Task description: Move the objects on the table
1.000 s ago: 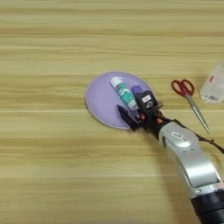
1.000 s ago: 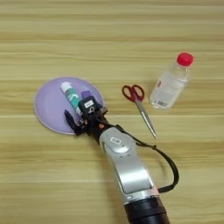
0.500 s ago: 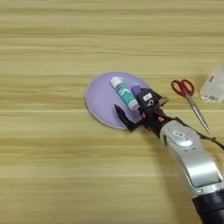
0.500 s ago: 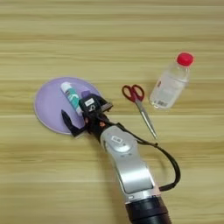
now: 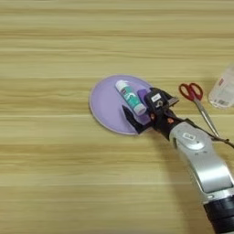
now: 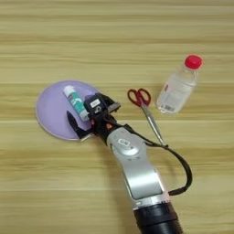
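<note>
Light-yellow planks of the table [image 6: 55,41] fill both views, grain running side to side. Toward the table's left of centre lies a flat purple plate [image 5: 106,104], and on it rests the short teal-and-white tube [image 5: 130,97], lying on its side, slanting from upper left to lower right, near the plate's middle.

The right gripper [image 5: 140,113] reaches in from the lower right on its silver forearm [image 6: 137,169] and sits over the plate's right edge. Its two black fingers stand spread: one lower finger [image 5: 129,119] angles down over the plate's near rim, the other part lies just beside the tube's lower end. Nothing is clamped between them; the tube looks free, though whether a finger touches its end I cannot tell.

Red-handled scissors [image 6: 144,107] lie right of the plate, blades pointing toward the near edge, apart from the plate. Further right the clear bottle [image 6: 178,87] with red cap [image 6: 193,61] stands upright on the table, near the scissors' handles but not touching them.

As a judgement: the small purple stick beside the tube on the plate reads as one item placed, with the gripper spread around it. Scissors and bottle lie on bare wood, so they seem not yet dealt with, if they are meant to move at all.
</note>
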Controlling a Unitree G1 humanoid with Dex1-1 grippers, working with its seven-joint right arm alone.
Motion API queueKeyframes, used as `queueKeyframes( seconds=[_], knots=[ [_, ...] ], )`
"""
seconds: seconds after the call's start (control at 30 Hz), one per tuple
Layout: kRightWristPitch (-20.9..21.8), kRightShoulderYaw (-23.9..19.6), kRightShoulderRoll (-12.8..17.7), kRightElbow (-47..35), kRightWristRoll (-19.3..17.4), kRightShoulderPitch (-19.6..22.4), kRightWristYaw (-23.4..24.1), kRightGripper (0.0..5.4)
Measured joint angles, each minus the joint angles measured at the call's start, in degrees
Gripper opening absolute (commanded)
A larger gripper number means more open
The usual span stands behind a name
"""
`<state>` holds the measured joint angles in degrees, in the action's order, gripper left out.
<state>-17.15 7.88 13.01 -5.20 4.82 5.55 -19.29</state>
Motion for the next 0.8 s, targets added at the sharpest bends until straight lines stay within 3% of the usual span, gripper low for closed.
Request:
queueKeyframes(
  seconds=[0.37, 0.8],
  knots=[
    [0.0, -0.9, -0.6, 3.2, -1.7, 0.9, -0.8, 5.34],
    [-0.5, 3.8, -0.9, 2.1, 1.3, 6.4, -2.3, 5.34]
  ],
)
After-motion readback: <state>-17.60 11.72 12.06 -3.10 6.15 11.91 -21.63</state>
